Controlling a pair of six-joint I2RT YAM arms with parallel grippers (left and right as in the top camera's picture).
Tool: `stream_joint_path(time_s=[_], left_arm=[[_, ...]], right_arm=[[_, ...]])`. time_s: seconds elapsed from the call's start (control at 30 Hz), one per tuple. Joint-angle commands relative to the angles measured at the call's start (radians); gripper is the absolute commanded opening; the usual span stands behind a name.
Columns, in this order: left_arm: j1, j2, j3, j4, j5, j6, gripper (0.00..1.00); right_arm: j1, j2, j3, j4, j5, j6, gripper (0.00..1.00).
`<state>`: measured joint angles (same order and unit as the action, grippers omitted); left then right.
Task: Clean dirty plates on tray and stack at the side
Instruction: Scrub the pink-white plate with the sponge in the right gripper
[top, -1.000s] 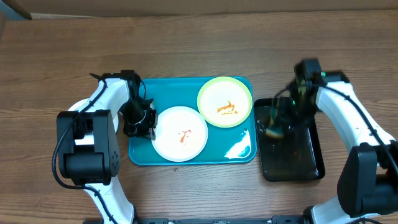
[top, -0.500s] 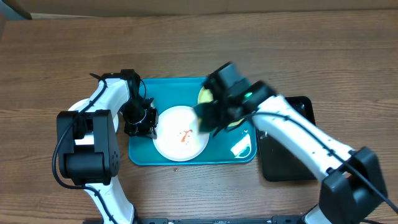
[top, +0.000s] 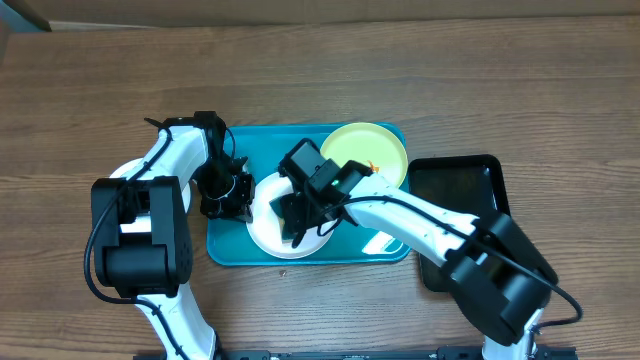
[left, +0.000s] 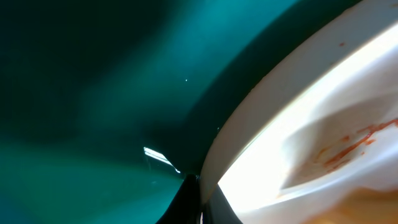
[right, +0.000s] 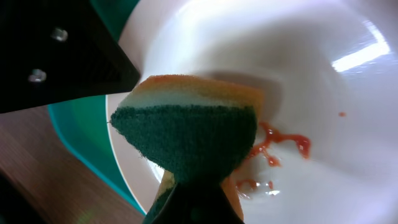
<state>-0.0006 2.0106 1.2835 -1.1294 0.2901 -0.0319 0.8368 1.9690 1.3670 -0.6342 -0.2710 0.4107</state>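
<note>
The left gripper (top: 240, 198) at the tray's (top: 262, 136) left edge and the right gripper (top: 297, 228) with its sponge (right: 186, 134) hem in the white plate (top: 265, 235); the green-rimmed plate (top: 365, 148), back right corner, lies open.

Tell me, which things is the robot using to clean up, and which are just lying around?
For the job: white plate, smeared red; green-rimmed plate; teal tray; sponge in the right hand; left hand gripping the white plate's rim.

Just lying about: black tray; wooden table.
</note>
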Motion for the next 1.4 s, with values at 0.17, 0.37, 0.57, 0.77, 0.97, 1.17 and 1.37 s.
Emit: stream_joint_path(time_s=[0.17,0.37,0.57,0.77,0.97,1.17,1.37], left_arm=[[-0.006,0.023,-0.008,0.01,0.024,-0.029,0.04],[-0.006,0.023,-0.008,0.007,0.024,-0.029,0.04],[-0.006,0.023,-0.008,0.008,0.021,-0.029,0.04],[-0.006,0.023,-0.008,0.008,0.021,-0.028,0.04],[-0.006,0.023,-0.008,0.008,0.021,-0.029,0.04],[-0.006,0.023,-0.008,0.01,0.021,-0.029,0.04],[-0.006,0.023,-0.008,0.011,0.021,-0.029,0.04]], right_arm=[[0.04,0.089,0.007,0.019,0.073,0.014,0.04],[-0.034,0.089,0.01,-0.07,0.239,0.069,0.04],[-0.112,0.089,0.016,-0.079,0.163,0.031,0.04],[-0.125,0.088,0.06,-0.077,0.166,0.03,0.04],[-0.117,0.088,0.095,-0.1,0.164,0.031,0.04],[-0.107,0.054,0.119,-0.189,0.147,-0.086,0.04],[-0.106,-0.016,0.195,-0.224,0.145,-0.17,0.04]])
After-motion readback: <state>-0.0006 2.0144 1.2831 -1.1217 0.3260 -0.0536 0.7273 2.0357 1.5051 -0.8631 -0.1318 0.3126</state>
